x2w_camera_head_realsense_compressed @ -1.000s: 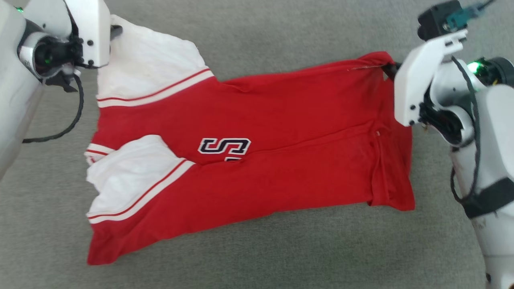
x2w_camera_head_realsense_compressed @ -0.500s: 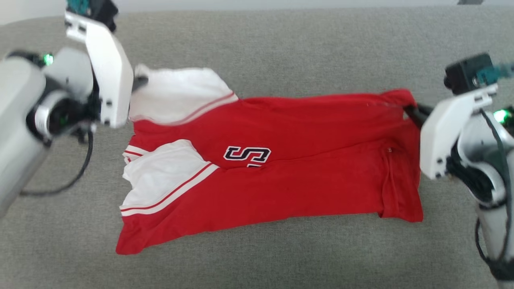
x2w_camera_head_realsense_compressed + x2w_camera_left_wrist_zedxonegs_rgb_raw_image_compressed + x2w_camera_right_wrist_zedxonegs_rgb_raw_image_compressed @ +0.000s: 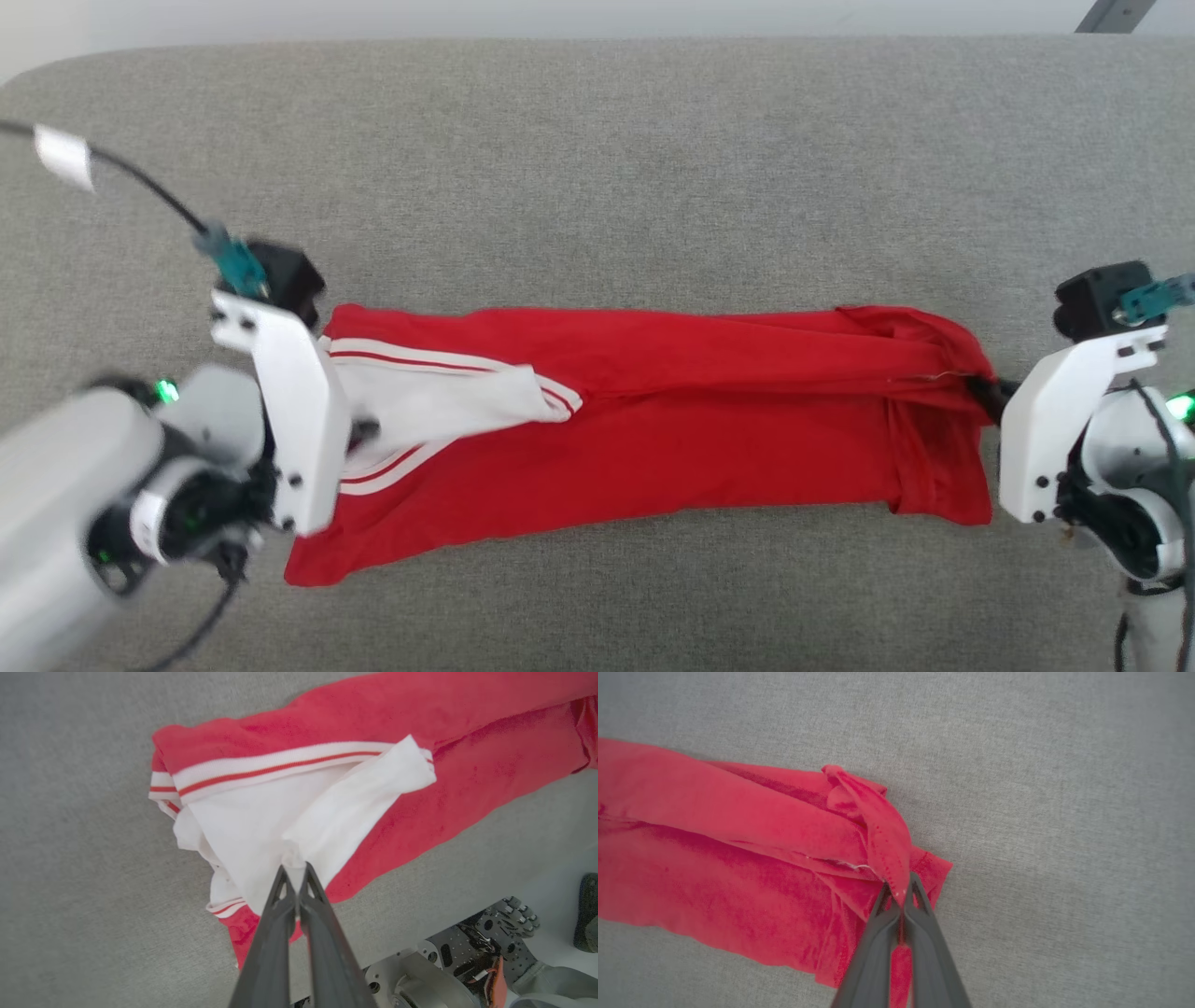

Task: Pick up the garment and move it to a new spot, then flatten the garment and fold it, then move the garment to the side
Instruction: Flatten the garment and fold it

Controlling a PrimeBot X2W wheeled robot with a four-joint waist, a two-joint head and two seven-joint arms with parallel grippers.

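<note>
Red jersey garment (image 3: pixel 709 439) folded lengthwise, white sleeve (image 3: pixel 448 397) on top, lying mid grey fabric surface (image 3: pixel 597 140) | my left gripper (image 3: pixel 294 871) clamps sleeve, my right gripper (image 3: pixel 900 890) clamps hem (image 3: pixel 887 835) | wide grey room beyond far edge

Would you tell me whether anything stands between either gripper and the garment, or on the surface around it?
Nothing visible does. The left gripper is shut on the garment at a white sleeve, the right gripper at its red end, and the grey surface carries nothing else.
</note>
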